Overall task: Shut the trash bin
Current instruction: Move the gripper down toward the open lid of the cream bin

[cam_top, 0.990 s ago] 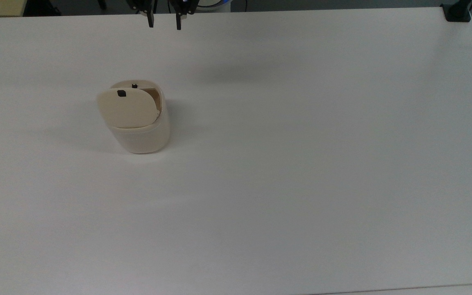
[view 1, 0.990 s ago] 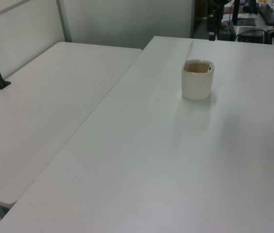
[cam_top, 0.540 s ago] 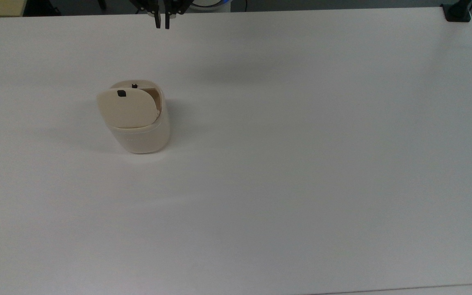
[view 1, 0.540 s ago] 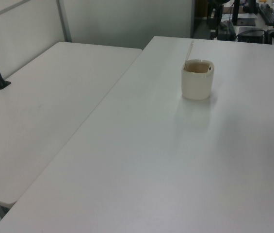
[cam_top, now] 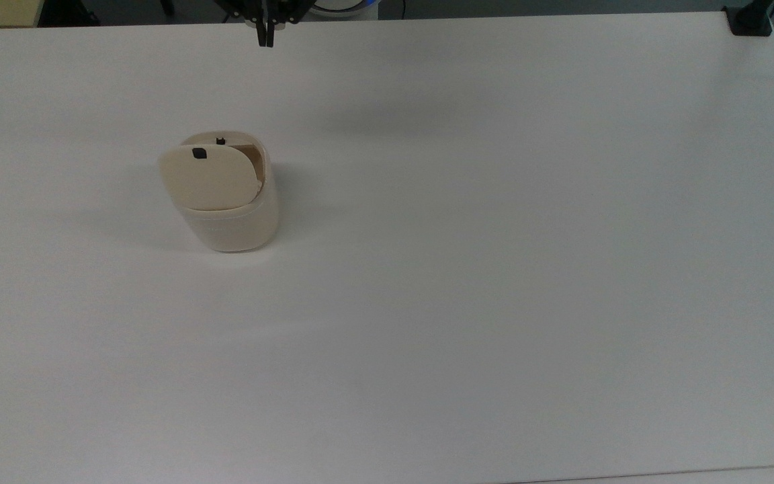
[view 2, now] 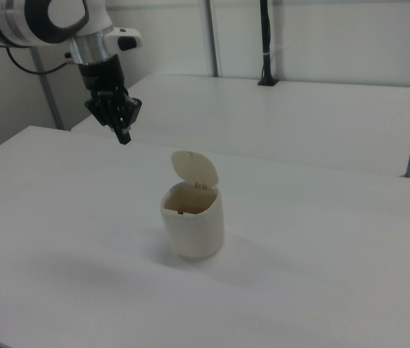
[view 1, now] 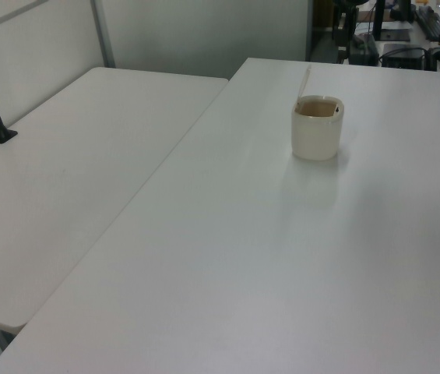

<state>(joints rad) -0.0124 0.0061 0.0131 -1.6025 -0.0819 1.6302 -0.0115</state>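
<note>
Trash bin (cam_top: pixel 229 202) stands on desk (cam_top: pixel 494 269), lid (view 2: pixel 195 169) raised upright on hinge. Gripper (cam_top: pixel 266 37) well apart, jaws together. Likely light, rigid, tippable plastic; push lid's top edge down, no grasp needed.

no readable text, labels or numbers anywhere
</note>
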